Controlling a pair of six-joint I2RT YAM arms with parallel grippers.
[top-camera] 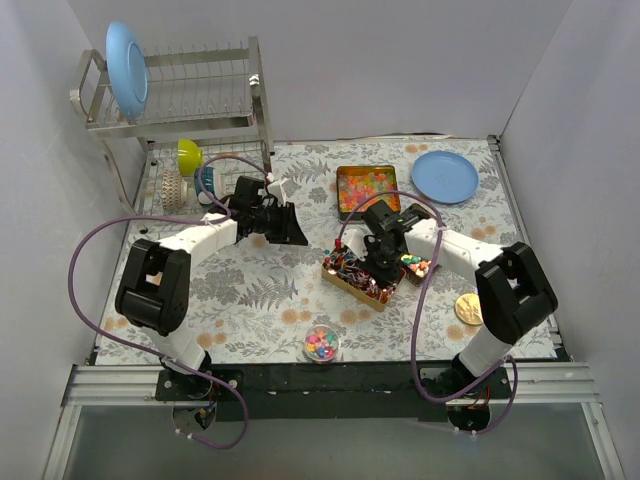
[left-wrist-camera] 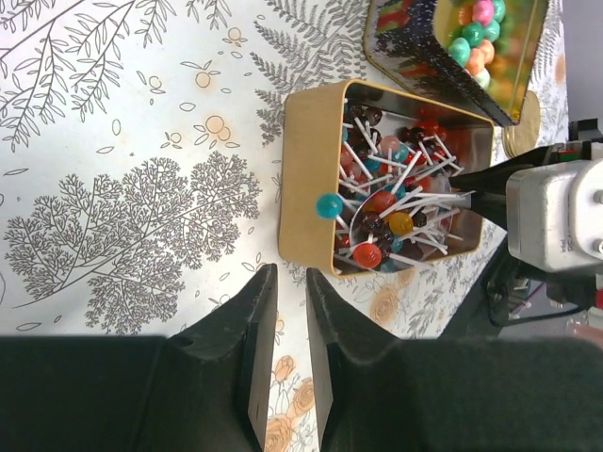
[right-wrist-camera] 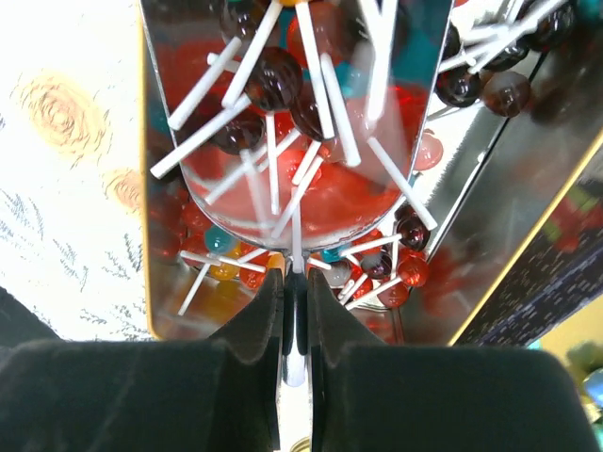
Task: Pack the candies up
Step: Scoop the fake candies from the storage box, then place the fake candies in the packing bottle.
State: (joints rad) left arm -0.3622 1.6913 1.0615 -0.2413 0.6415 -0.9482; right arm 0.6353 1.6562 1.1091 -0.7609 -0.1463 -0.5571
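Observation:
A gold tin (top-camera: 340,282) mid-table holds many lollipops (top-camera: 362,270) with white sticks. My right gripper (top-camera: 383,262) is over it, shut on the handle of a metal spoon (right-wrist-camera: 292,179). The spoon's bowl carries dark and red lollipops (right-wrist-camera: 273,80) above the tin (right-wrist-camera: 160,292). My left gripper (top-camera: 287,226) hangs left of the tin, apart from it. In the left wrist view its fingers (left-wrist-camera: 290,273) stand slightly open with only tablecloth between them, and the tin (left-wrist-camera: 301,169) lies just ahead. A teal lollipop (left-wrist-camera: 329,204) rests on the tin's rim.
A second tin of small orange-pink candies (top-camera: 366,187) sits behind. A small container of colourful candies (top-camera: 417,266) is beside the right arm. A glass bowl of candies (top-camera: 321,344) stands near the front edge. A round gold lid (top-camera: 468,308), a blue plate (top-camera: 445,176) and a dish rack (top-camera: 180,110) are also here.

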